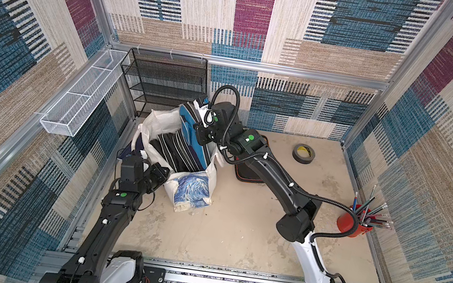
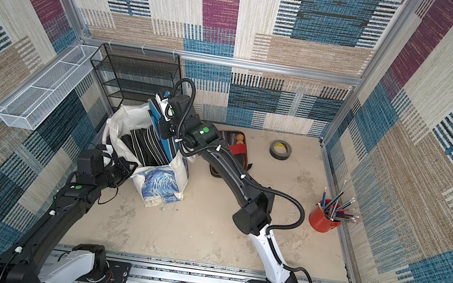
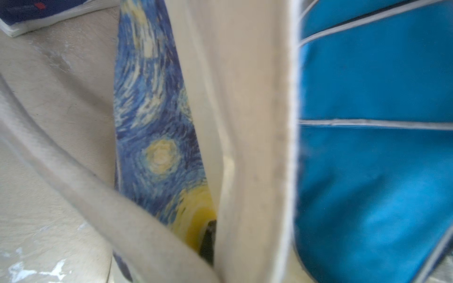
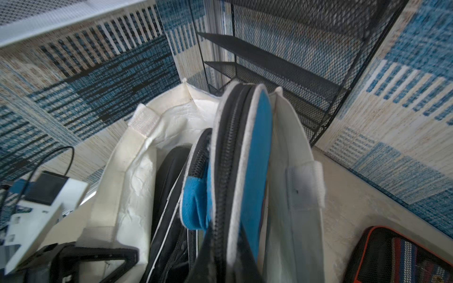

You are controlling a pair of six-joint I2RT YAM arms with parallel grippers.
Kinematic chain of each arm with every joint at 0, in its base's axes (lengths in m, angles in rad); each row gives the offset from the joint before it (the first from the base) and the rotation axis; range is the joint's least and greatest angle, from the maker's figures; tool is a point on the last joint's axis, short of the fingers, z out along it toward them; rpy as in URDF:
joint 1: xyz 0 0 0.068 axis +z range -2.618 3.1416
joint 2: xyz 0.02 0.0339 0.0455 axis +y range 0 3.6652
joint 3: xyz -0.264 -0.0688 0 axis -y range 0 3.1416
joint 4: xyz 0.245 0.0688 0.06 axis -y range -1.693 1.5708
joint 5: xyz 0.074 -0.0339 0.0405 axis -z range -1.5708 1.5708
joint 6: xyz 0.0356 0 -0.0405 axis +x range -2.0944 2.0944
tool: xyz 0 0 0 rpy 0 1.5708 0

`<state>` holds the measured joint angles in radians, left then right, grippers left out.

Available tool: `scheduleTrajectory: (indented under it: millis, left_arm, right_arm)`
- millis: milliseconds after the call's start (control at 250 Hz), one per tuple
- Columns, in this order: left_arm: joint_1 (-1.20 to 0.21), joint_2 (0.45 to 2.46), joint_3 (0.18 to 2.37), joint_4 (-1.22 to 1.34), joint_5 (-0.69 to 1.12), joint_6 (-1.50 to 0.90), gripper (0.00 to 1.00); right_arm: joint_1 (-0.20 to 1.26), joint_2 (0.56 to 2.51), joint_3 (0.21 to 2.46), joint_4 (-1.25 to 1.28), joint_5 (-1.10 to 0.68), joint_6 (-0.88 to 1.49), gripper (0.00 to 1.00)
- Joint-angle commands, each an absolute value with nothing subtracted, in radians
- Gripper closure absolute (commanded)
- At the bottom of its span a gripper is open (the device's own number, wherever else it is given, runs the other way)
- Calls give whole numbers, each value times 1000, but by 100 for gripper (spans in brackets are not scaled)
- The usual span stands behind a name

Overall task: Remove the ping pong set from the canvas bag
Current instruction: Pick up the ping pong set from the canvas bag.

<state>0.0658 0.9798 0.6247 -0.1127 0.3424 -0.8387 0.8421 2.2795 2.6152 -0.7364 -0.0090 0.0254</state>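
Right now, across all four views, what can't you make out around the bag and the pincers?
Left pincer: tips buried in canvas bag folds, left wrist view; one dark finger shows.
Right pincer: blurred at the right wrist view's edge, on the blue zipped case.
Bag's bottom: hidden under black striped cases, both top views.
Red-trimmed mesh pouch: cut off in right wrist view; right arm partly covers it in both top views.

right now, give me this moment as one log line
left claw: shut on bag | right claw: shut on blue case | blue case: partly out of bag
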Motion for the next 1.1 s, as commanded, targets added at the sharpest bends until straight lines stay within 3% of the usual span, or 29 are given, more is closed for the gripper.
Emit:
scheduleTrajectory:
  millis: [0,456,784,1096]
  left_arm:
    - [68,988,629,-115,310,-816,100]
    - [69,1000,668,-133,287,-791,100]
    - [83,989,689,-163,281,-774,100]
    - [84,1003,718,-180,285,-763,100]
  right_arm:
    - [842,2105,2625,-611,-14,23,100]
    - [771,1877,2473,-557,-61,58,100]
    - [541,1575,1947,-336,-150,174,100]
    - [228,1508,1542,-19,-489,397,100]
